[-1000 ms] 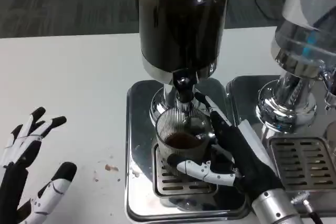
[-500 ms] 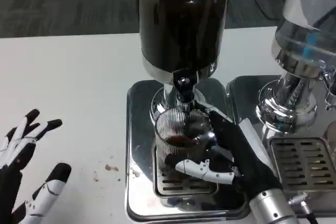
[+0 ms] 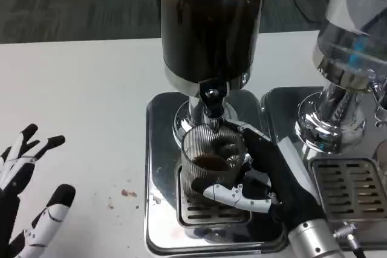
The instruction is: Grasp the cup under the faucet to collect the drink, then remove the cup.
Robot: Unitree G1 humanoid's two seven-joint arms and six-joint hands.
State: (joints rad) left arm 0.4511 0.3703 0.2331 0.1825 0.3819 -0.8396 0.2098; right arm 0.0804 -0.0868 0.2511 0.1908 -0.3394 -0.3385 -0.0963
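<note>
Both hands differ: right hand (image 3: 266, 176) grips cup (image 3: 211, 161) under faucet (image 3: 211, 104); left hand (image 3: 27, 209) spread, empty.

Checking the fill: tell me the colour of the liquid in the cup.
Dark brown, pooled low in the ribbed clear cup, in the head view.

Ribbed clear cup (image 3: 211, 160), glossy chrome tray (image 3: 158, 167)

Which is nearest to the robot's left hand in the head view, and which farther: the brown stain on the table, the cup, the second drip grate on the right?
From the left hand:
1. Brown stain, on the table just right of it.
2. Cup, under the faucet, held by the right hand.
3. Second drip grate, at the far right.
</note>
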